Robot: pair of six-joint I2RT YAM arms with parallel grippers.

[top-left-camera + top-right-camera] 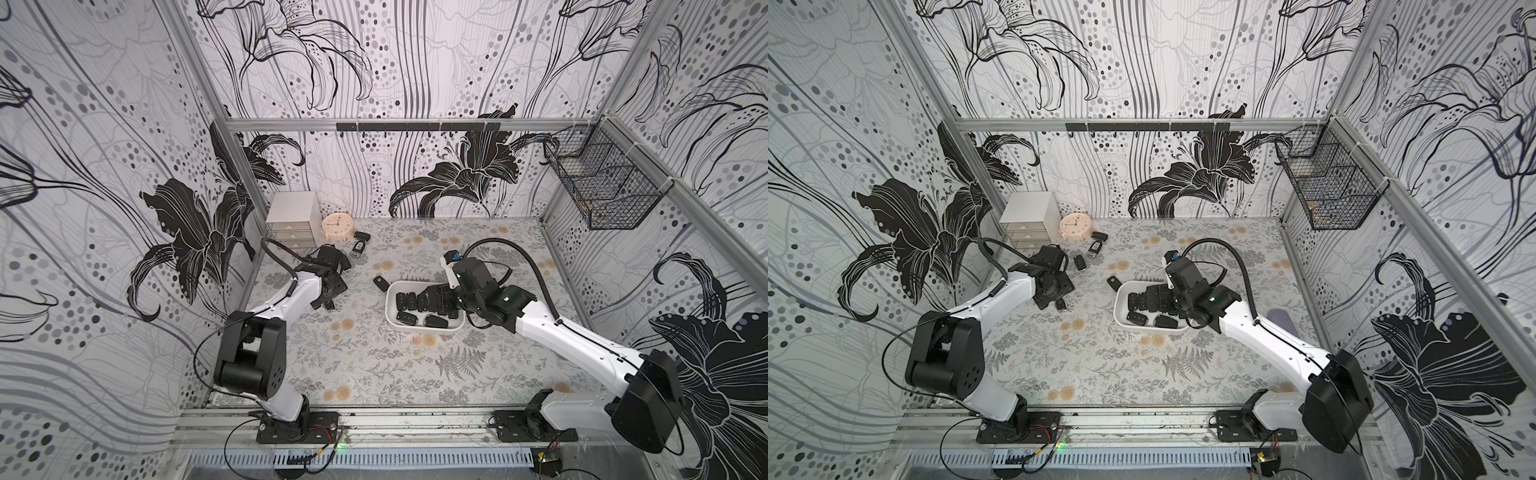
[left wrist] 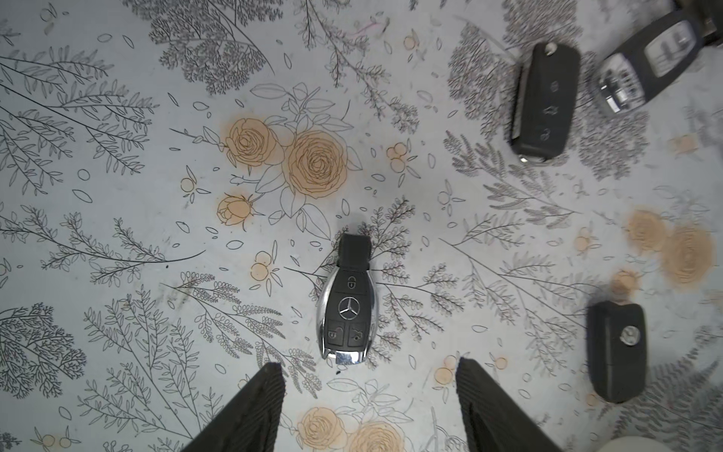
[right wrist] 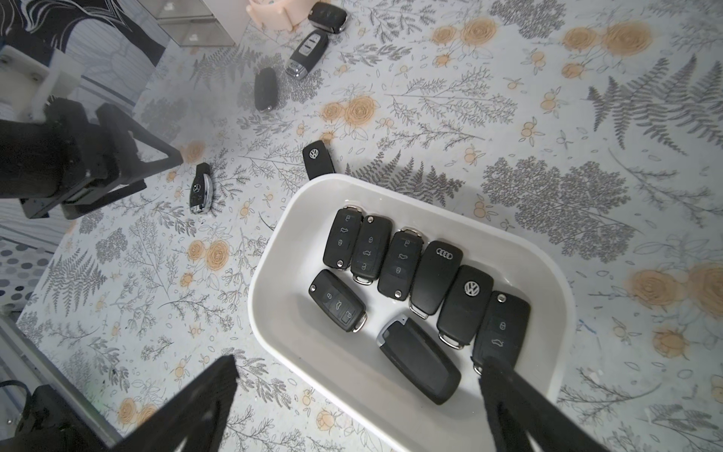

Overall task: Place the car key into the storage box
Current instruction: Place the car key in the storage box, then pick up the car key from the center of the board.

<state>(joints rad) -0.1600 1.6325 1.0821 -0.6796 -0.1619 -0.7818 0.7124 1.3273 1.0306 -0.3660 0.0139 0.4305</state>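
Note:
A car key (image 2: 346, 309), black with chrome edges and a star badge, lies flat on the floral tabletop. It shows in both top views (image 1: 329, 306) (image 1: 1061, 304) and in the right wrist view (image 3: 200, 188). My left gripper (image 2: 369, 366) hovers over it, open, the key just beyond the fingertips and nothing between them. The storage box (image 1: 415, 329) (image 1: 1142, 330) (image 3: 287, 242), white and shallow, holds several black key fobs. My right gripper (image 3: 362, 362) stands open above the box's near end, holding nothing.
Loose fobs lie near the key (image 2: 545, 103) (image 2: 641, 78) (image 2: 616, 352). One black fob (image 1: 380, 282) touches the box's far left corner. A grey drawer cabinet (image 1: 291, 222) and a peach clock (image 1: 338, 227) stand at the back left. A wire basket (image 1: 602, 183) hangs on the right wall.

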